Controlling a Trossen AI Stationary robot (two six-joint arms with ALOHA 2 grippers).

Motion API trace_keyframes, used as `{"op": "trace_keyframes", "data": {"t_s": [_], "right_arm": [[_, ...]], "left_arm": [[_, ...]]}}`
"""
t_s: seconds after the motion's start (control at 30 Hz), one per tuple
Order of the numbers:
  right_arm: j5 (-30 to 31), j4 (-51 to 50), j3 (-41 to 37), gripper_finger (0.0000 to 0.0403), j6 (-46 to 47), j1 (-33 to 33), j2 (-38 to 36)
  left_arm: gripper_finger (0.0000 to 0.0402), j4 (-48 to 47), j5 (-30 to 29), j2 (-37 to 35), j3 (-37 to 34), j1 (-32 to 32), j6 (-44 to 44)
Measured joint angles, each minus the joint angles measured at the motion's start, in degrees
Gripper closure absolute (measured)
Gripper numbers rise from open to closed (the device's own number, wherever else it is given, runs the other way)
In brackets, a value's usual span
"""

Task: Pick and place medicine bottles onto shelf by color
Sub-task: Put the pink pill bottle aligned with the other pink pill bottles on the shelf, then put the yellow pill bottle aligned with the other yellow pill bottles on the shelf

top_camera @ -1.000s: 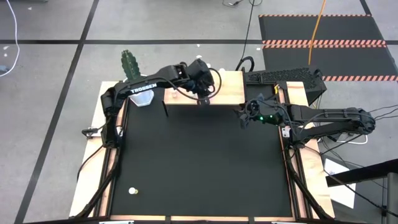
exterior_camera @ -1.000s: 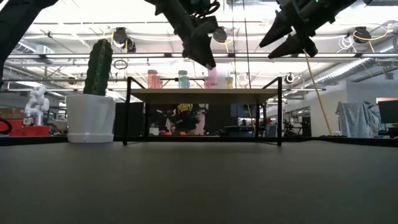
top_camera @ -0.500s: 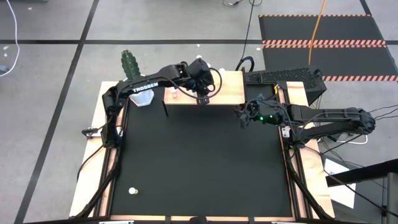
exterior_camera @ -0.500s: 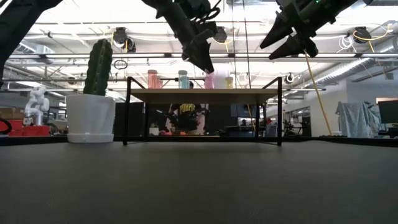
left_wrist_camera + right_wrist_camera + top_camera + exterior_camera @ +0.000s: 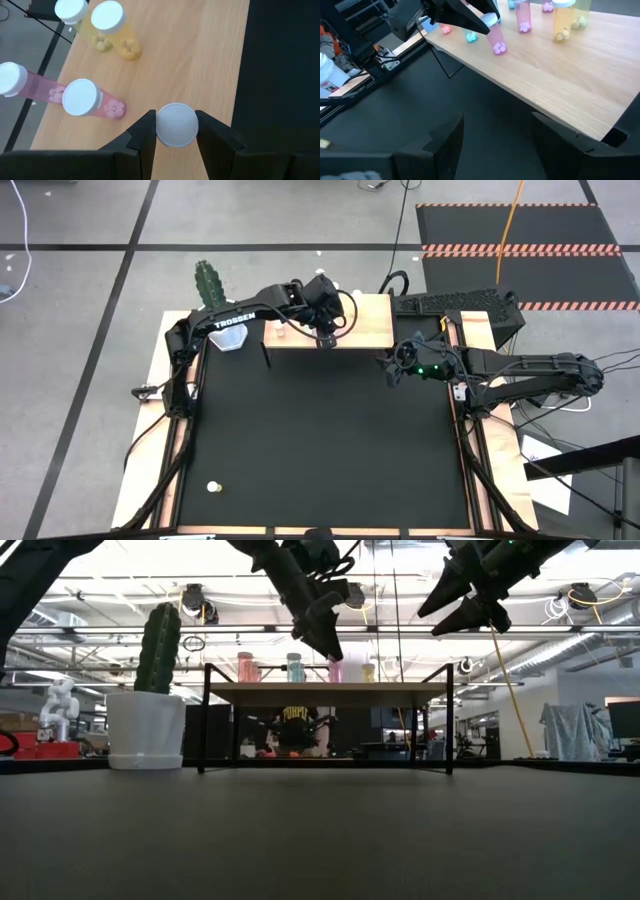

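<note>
Bottle [image 5: 175, 124] clenched by cap in left hand [image 5: 175, 131], over shelf [image 5: 200, 60] beside pink ones [image 5: 90, 99]. Lower straight, let go gently. Right hand [image 5: 492, 135] waits open nearby.

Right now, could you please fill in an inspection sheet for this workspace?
Surface: black table mat, mostly bare.
Job's things: wooden shelf at the far edge, carrying pink bottles and yellow bottles; a blue one shows in the low view.
Clutter: potted cactus beside the shelf; one small white-capped item on the mat's near left.
Grippers: left gripper over the shelf, fingers closed on a pink bottle's white cap, bottle upright; right gripper open, waiting in the air beside the shelf's right end.
Cables: loop at the left wrist.
Surroundings: person behind the shelf.
</note>
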Motion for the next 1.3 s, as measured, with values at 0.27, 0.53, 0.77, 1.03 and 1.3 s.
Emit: {"op": "trace_keyframes", "data": {"t_s": [0.27, 0.53, 0.77, 1.03, 1.3], "right_arm": [[-1.56, -0.02, 0.00, 0.0181, 0.02, 0.00, 0.00], [-2.94, -0.02, 0.00, 0.0181, 0.50, 0.00, 0.00], [-3.02, -0.02, 0.00, 0.0181, 0.87, 0.00, 0.00], [-3.84, 0.04, 0.00, 0.0181, 1.29, 0.00, 0.00], [-5.97, 1.81, 0.00, 0.0181, 0.87, -0.04, 0.04]], "left_arm": [[0.0272, 0.82, 0.06, 0.08, 0.00, 0.00, -1.13], [0.0224, 0.54, 0.15, 0.17, -0.09, 0.00, -1.31], [0.0146, 0.74, 0.20, 0.17, -0.09, 0.00, -1.31], [0.0088, 0.78, 0.17, -5.19, -0.13, -0.12, -1.52], [0.0076, -4.98, -0.24, -13.82, -0.09, -2.48, -7.01]]}}
